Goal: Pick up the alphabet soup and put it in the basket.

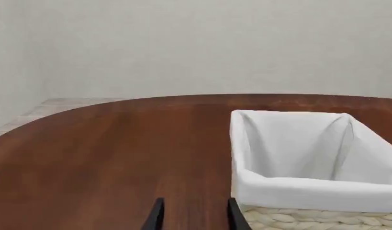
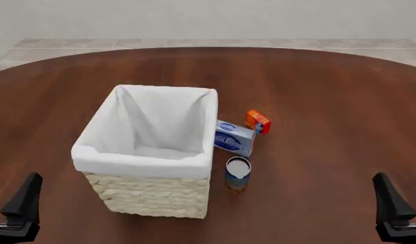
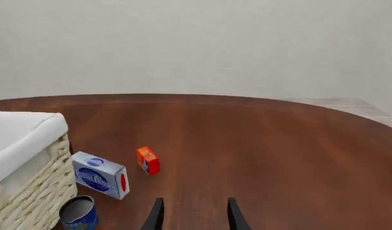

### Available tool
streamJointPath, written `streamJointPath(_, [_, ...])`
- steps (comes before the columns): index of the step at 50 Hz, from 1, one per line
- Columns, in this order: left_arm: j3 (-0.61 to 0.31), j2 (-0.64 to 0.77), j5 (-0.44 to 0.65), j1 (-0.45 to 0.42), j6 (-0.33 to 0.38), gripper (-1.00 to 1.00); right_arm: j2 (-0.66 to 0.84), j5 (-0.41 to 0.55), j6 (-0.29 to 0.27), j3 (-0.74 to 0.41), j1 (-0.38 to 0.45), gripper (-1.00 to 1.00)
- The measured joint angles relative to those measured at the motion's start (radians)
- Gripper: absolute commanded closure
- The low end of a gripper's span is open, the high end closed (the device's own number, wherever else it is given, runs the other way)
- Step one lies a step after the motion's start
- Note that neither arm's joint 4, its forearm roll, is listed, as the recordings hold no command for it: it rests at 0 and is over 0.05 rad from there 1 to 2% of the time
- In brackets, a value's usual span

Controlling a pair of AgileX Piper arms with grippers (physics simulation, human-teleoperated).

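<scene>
Plainly, the alphabet soup point(image 2: 237, 174) stands upright just right of centre in the front view, just beside the basket point(image 2: 148, 195) and the blue box point(image 2: 233, 138). Both the left gripper point(image 2: 4, 206) and right gripper point(image 2: 403, 203) wait empty, fingers apart (bottom corners), so a descending finger could catch the wicker or the box and tip the can.

Left end effector point(image 1: 192, 215) and right end effector point(image 3: 192, 215) both gape, empty.
</scene>
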Motion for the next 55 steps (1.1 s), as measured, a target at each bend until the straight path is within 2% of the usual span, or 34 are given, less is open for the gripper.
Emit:
streamJointPath(16, [-0.002,0.004,-0.001,0.0,0.0,-1.0,0.016,-0.007,-0.004,-0.001,0.012,-1.0])
streamJointPath(30, [-0.003,0.005,-0.001,0.0,0.0,-1.0,0.144,-0.095,-0.005,-0.004,0.052,-1.0])
streamJointPath(39, [-0.003,0.005,-0.001,0.0,0.0,-1.0,0.284,-0.179,-0.009,-0.033,0.121,-1.0])
streamJointPath(55, [-0.003,0.005,-0.001,0.0,0.0,-1.0,0.645,-0.373,-0.026,-0.127,0.277,-1.0])
